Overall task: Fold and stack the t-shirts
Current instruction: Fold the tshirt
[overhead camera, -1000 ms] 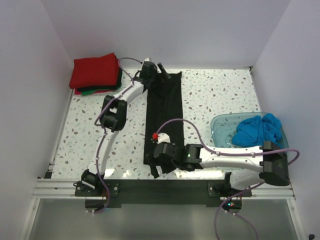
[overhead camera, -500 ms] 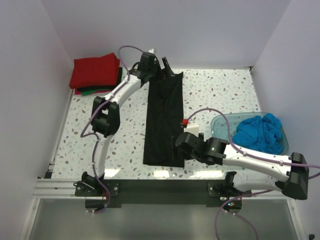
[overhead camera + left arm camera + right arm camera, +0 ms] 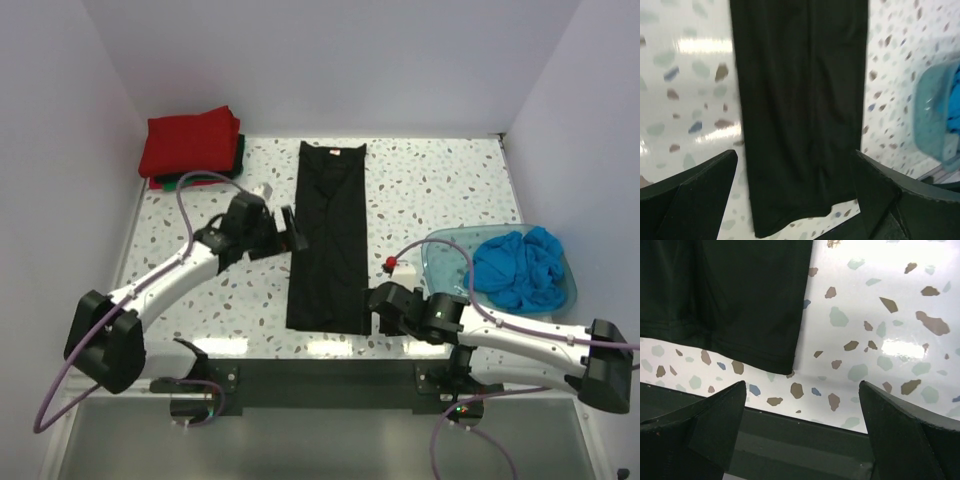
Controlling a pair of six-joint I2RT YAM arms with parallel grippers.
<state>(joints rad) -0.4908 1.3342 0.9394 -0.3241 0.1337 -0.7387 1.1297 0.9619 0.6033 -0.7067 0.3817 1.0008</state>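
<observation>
A black t-shirt (image 3: pixel 328 235), folded into a long narrow strip, lies flat down the middle of the table, neck label at the far end. It shows in the left wrist view (image 3: pixel 800 100) and its near corner in the right wrist view (image 3: pixel 730 300). My left gripper (image 3: pixel 292 230) is open and empty, just left of the strip's middle. My right gripper (image 3: pixel 378 318) is open and empty beside the strip's near right corner. A red t-shirt (image 3: pixel 190 143) lies folded on a green one (image 3: pixel 200 180) at the far left. A bright blue t-shirt (image 3: pixel 518 265) is bunched in the tub.
A translucent blue plastic tub (image 3: pixel 445 258) stands at the right side, also seen in the left wrist view (image 3: pixel 935 115). White walls close in the left, back and right. A dark rail (image 3: pixel 805 440) runs along the table's near edge.
Both grippers have let go of the black shirt. My left arm pulled back from the far end to the strip's left side. My right gripper moved a little to the right.
</observation>
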